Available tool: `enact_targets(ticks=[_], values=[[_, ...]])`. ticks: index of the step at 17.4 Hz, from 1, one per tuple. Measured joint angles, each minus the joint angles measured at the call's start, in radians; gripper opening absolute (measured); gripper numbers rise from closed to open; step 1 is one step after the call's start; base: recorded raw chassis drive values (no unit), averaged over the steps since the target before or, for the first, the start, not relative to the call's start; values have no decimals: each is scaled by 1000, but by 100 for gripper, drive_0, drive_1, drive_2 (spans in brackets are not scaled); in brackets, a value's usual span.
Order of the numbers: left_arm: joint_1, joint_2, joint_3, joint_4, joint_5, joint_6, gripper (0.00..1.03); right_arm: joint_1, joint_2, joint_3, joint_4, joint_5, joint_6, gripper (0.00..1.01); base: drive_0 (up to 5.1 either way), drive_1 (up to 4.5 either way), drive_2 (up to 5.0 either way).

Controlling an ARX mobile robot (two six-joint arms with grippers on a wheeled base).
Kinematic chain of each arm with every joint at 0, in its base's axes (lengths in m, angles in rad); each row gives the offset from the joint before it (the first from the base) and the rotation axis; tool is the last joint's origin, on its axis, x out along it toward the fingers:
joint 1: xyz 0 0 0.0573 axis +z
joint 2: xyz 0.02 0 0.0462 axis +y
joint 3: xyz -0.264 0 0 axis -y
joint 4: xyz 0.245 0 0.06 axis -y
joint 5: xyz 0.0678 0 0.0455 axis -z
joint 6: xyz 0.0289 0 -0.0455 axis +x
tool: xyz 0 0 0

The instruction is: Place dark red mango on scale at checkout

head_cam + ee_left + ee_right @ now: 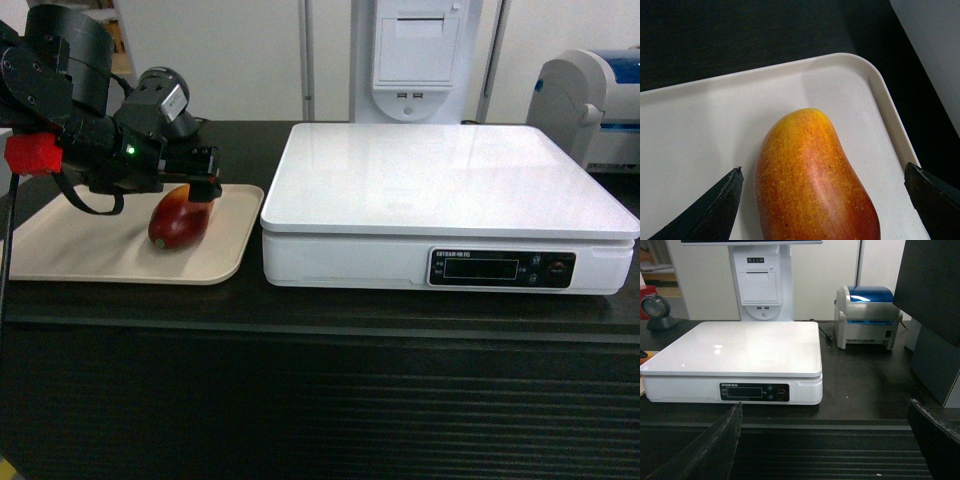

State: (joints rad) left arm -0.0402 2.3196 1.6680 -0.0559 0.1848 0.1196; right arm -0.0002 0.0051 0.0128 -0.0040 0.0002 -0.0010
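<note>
The mango (815, 180) lies on the beige tray (70, 255), left of the scale (440, 180). The left gripper (822, 192) fingers straddle it, spread wide (nothing held). Lower further, centre on the widest part, then close gently. Right gripper (825, 440): open, empty.

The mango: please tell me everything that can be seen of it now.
The mango is an oval fruit with glossy, finely speckled skin, dark red on its body and orange-yellow at its rounded end. It lies on its side on the beige tray, to the left of the white scale. The left gripper is open around it, one finger on each side; in the wrist view neither finger touches the skin.
</note>
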Motion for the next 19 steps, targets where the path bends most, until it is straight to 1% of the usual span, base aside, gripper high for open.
enact_targets(ticks=[10, 12, 13, 14, 15, 19], values=[[18, 154, 160, -76, -10, 3, 98, 0, 0, 0, 0, 0, 0, 98, 0, 0, 0], [19, 170, 183, -73, -19, 14, 98, 0, 0, 0, 0, 0, 0, 98, 0, 0, 0], [19, 171, 183, -70, -20, 19, 92, 0, 0, 0, 0, 0, 0, 98, 0, 0, 0], [18, 171, 184, -74, -18, 19, 83, 0, 0, 0, 0, 0, 0, 98, 0, 0, 0], [18, 173, 194, -78, -17, 21, 71, 0, 0, 0, 0, 0, 0, 98, 0, 0, 0], [19, 146, 136, -24, -16, 43, 70, 0, 0, 0, 0, 0, 0, 98, 0, 0, 0]])
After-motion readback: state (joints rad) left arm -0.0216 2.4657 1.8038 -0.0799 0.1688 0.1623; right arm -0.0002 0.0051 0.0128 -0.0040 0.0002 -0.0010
